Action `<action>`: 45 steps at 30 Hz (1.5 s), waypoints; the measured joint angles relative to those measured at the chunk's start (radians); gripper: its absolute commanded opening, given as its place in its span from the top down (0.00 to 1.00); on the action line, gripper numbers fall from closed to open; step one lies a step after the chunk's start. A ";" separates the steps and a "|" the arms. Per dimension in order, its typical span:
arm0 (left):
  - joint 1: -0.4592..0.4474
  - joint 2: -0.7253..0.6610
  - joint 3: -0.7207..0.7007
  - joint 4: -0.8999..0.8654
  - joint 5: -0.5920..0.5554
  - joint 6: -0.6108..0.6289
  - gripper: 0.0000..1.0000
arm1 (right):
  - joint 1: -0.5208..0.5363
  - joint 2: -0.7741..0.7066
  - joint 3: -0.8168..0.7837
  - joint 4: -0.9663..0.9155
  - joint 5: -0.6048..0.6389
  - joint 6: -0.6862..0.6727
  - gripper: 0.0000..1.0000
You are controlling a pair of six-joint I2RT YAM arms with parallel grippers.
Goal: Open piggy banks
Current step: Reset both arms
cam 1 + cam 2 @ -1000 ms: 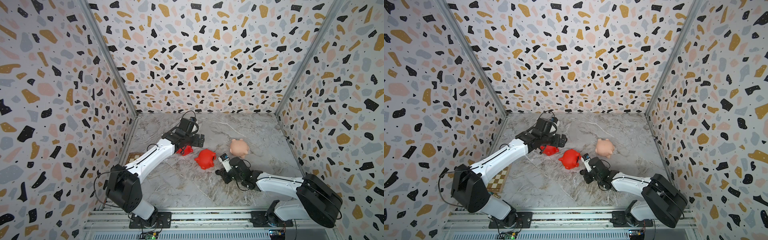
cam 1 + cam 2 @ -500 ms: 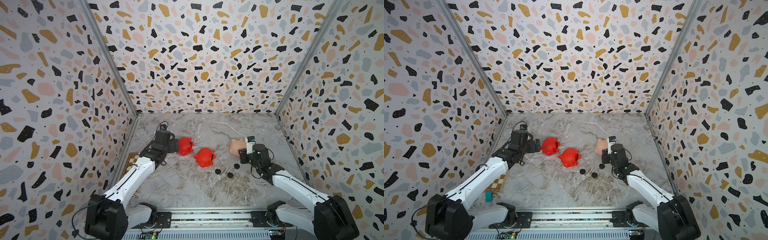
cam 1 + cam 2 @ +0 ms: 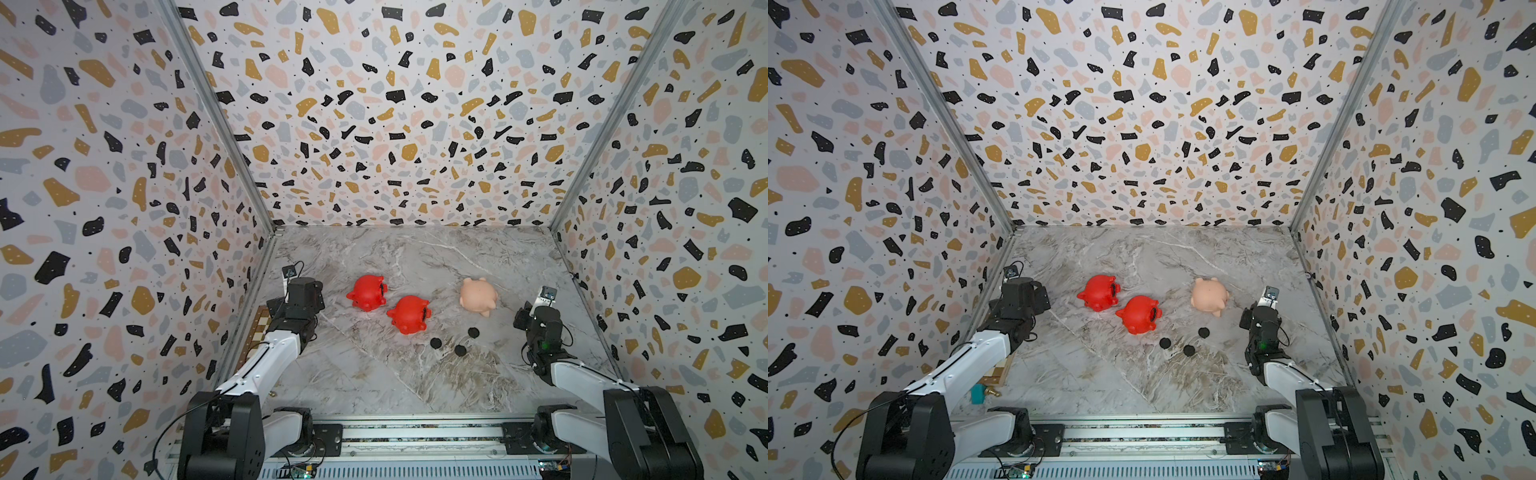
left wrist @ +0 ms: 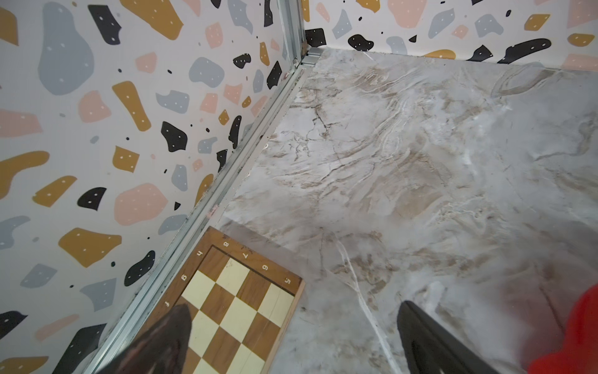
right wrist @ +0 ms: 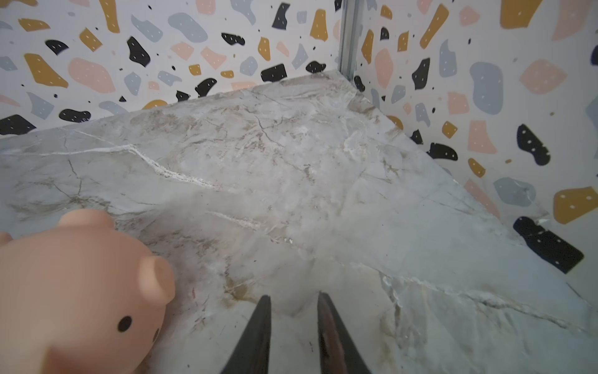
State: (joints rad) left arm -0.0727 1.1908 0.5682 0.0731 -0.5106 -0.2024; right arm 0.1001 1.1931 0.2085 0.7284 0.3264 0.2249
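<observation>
Two red piggy banks (image 3: 368, 292) (image 3: 409, 313) lie mid-table in both top views, with the peach-pink piggy bank (image 3: 478, 296) to their right. My left gripper (image 3: 307, 291) hovers by the left wall, left of the red pigs. In its wrist view the left gripper (image 4: 294, 312) stands wide open and empty, a red pig's edge (image 4: 582, 333) beside one finger. My right gripper (image 3: 528, 314) is near the right wall. Its wrist view shows the right gripper (image 5: 293, 302) with jaws narrowly apart, nothing between them, and the peach pig (image 5: 74, 291) off to the side.
Three small black round plugs (image 3: 435, 343) (image 3: 460, 350) (image 3: 473, 332) lie loose in front of the pigs. A wooden chessboard (image 4: 233, 301) lies along the left wall under my left arm. A small teal object (image 3: 978, 392) sits near the front left. Patterned walls enclose three sides.
Both arms have drawn back from the pigs toward the side walls. The left gripper left the rear red pig; the right moved from the plugs, past the peach pig, to the right.
</observation>
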 measured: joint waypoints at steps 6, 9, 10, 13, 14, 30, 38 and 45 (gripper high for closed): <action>0.000 0.050 -0.112 0.196 -0.002 0.051 0.01 | 0.006 0.087 -0.038 0.230 0.033 -0.075 0.57; 0.001 0.091 -0.126 0.272 0.032 0.074 0.01 | 0.002 0.120 -0.054 0.348 0.035 -0.093 0.29; 0.004 0.098 -0.130 0.296 0.053 0.083 0.01 | 0.000 0.137 -0.059 0.377 0.031 -0.097 0.18; 0.006 0.106 -0.161 0.400 0.130 0.105 0.01 | -0.003 0.167 -0.063 0.414 0.002 -0.117 0.00; 0.006 0.108 -0.174 0.431 0.152 0.111 0.01 | -0.005 0.171 -0.063 0.422 -0.013 -0.125 0.00; 0.013 0.207 -0.213 0.634 0.302 0.159 0.01 | -0.021 0.289 -0.029 0.497 -0.166 -0.185 0.00; 0.013 0.208 -0.214 0.648 0.308 0.160 0.01 | 0.006 0.289 -0.028 0.497 -0.153 -0.201 0.00; 0.013 0.208 -0.214 0.647 0.311 0.161 0.01 | 0.006 0.289 -0.021 0.493 -0.158 -0.207 0.00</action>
State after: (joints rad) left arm -0.0597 1.3983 0.3538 0.7204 -0.1993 -0.0410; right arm 0.1059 1.4818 0.1871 1.2213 0.1688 0.0177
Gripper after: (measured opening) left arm 0.990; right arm 0.994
